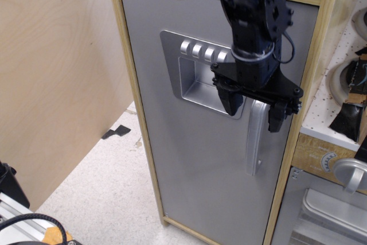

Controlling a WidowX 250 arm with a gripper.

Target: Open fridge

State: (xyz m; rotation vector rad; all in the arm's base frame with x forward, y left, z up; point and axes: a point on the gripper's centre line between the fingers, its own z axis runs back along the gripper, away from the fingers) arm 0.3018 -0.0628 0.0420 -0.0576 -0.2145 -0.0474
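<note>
The fridge (195,164) is a tall toy cabinet with a light wood frame and a flat silver-grey door, which stands closed. Its recessed dispenser panel (198,78) shows a row of round buttons along the top. The curved silver handle (256,136) runs vertically at the door's right side. My black gripper (255,109) is open, with one finger (231,102) left of the handle's top and the other finger (278,116) right of it. The jaws straddle the handle's upper end; I cannot tell whether they touch it.
A plywood wall (57,73) stands to the left. A speckled floor (109,193) lies below. At the right is a white speckled stovetop (338,101) with dark utensils, and a silver oven door with a knob (350,173) above it. A black cable (28,222) lies bottom left.
</note>
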